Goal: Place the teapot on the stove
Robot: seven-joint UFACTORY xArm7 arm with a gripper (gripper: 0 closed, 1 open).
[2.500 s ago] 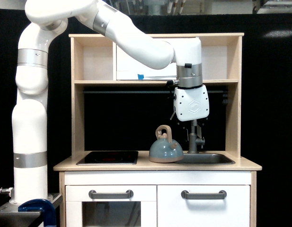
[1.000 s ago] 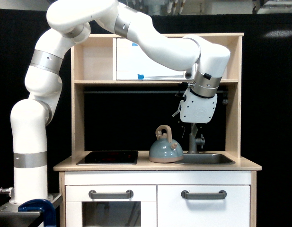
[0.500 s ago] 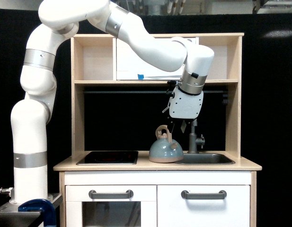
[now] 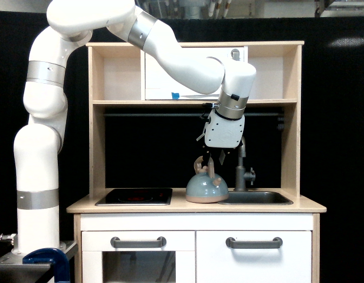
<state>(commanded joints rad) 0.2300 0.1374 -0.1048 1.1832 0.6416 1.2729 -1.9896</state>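
The exterior view faces a toy kitchen of pale wood against a black backdrop. We see its table (image 4: 187, 207) running the full width, with two white drawer fronts below and a shelf (image 4: 193, 102) above.

The stove (image 4: 134, 196) lies flat in the table toward the exterior view's left edge, its glass bare. The sink (image 4: 255, 198) is sunk toward the exterior view's right edge, with a grey tap (image 4: 243, 168) rising behind it. The teapot (image 4: 206, 186) stands upright on the table between them, just beside the sink's near rim and apart from the stove, its arched handle up. A strip of bare wood separates teapot and stove.

The white arm comes from a base at the exterior view's left, arches over the cabinet top and reaches down under the shelf. The tool (image 4: 214, 158) hangs directly over the teapot's handle, its dark fingers pointing down close to the handle's top. The fingers are fully open, but we cannot tell whether they touch the handle. Open dark space lies between shelf and table to the exterior view's left of the tool, above the stove.

Compared with half a second ago, the wrist has shifted toward the exterior view's left, away from the tap, and now sits more squarely above the handle. The teapot has not moved.
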